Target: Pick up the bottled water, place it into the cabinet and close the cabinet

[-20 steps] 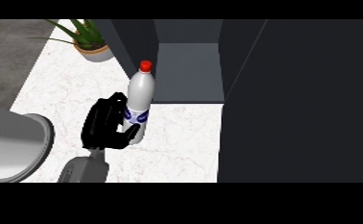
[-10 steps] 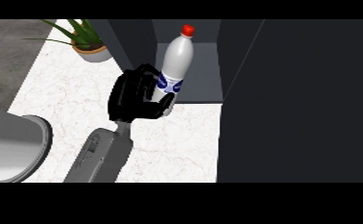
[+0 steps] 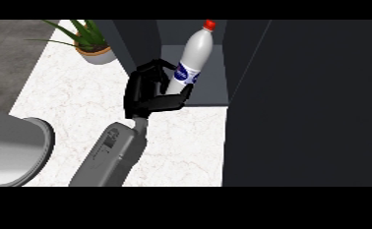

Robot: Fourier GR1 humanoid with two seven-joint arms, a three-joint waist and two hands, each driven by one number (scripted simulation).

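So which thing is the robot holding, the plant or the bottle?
The white plastic water bottle with the red cap. The black left hand curls around it at the cabinet opening; the green potted plant stands untouched on the counter.

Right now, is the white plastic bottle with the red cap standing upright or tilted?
Tilted. The white plastic bottle with the red cap leans, cap toward the upper right, with the left hand curled round its lower part.
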